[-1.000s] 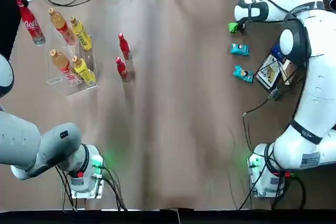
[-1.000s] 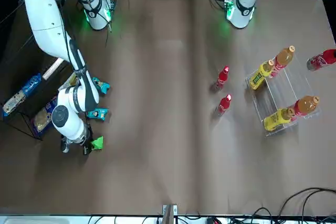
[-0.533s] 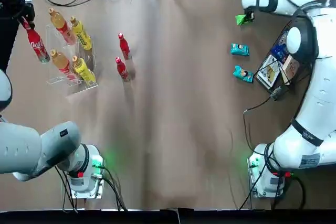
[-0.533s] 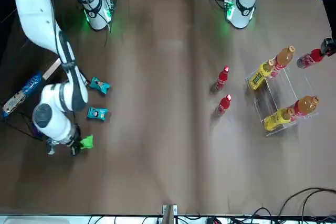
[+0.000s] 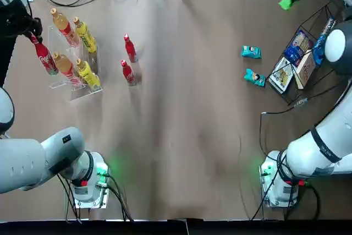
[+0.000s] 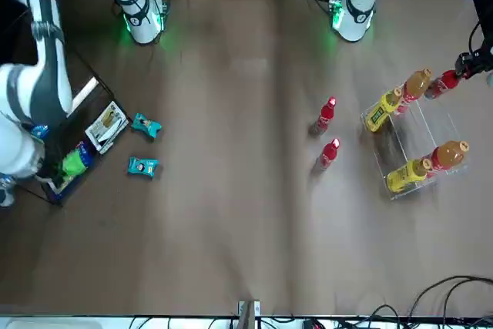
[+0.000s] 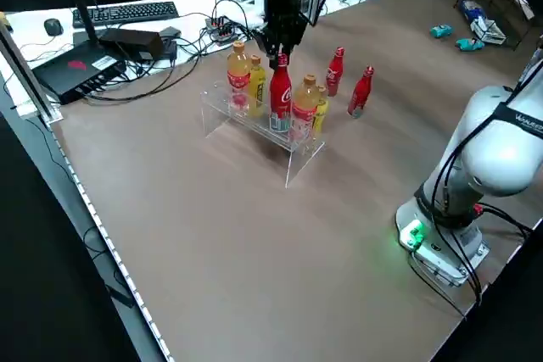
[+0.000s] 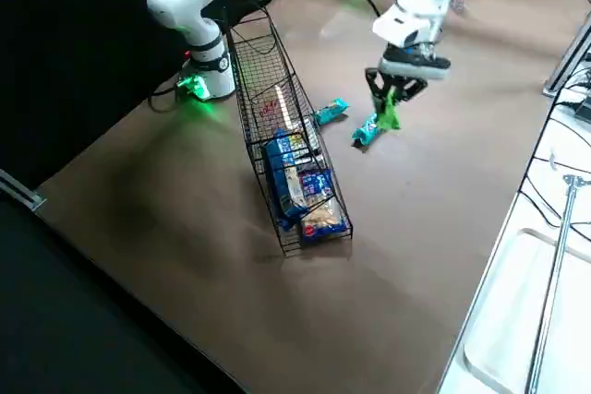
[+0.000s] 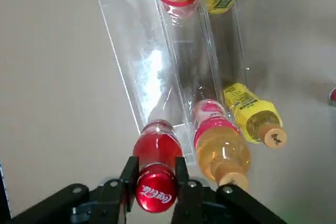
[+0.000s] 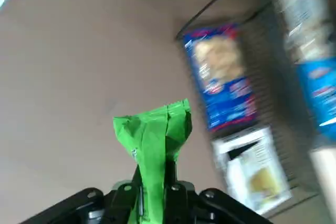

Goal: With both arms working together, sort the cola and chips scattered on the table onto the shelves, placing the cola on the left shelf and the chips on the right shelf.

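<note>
Cola first: one red bottle (image 9: 158,148) is well left of the wire rack (image 8: 294,248), upright, at the outer free lane of the acrylic shelf (image 5: 83,95). Left gripper (image 9: 157,165) is up there too, clamped on its neck. Reads as the placing step, not seated as far as I can tell. Next: line the base up with the lane, lower, let go only once it's supported. Watch the orange-filled bottle (image 9: 223,153) beside it; a nudge could topple it.

Green packet (image 10: 155,145): pinched in right gripper (image 10: 154,174), held up near the wire rack's far end. Next: carry over the rack, clear the rods, drop in by the big packets (image 10: 223,74).

Left to do: two red bottles (image 5: 130,49), well left of the wire rack; two teal packets (image 5: 251,52), just left of it.
</note>
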{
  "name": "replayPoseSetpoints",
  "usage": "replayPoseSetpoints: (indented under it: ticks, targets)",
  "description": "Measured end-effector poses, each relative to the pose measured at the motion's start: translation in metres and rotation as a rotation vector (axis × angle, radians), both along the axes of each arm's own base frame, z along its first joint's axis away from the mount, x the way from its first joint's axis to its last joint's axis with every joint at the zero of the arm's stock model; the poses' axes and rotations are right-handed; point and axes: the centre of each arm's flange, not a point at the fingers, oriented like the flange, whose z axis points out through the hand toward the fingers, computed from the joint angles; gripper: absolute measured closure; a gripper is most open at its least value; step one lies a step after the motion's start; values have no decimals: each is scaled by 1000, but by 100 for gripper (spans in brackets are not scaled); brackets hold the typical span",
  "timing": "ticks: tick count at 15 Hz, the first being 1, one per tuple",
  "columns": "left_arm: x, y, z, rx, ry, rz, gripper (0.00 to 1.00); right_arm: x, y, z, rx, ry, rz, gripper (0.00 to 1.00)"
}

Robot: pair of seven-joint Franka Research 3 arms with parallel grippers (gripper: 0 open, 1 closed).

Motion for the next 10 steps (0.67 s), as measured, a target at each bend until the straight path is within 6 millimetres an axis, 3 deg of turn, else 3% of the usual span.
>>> replayPoseSetpoints:
  ticks: [3,7,10]
  targets:
    - [-1,0,-9,0,-2,0,67,-17,-16,34,-68,93,96,84]
    - [-3,0,-16,0,-2,-1,65,-28,-57,73,-139,191,185,84]
    - [-4,-1,-13,3,-9,-2,41,-33,-80,92,-224,251,230,84]
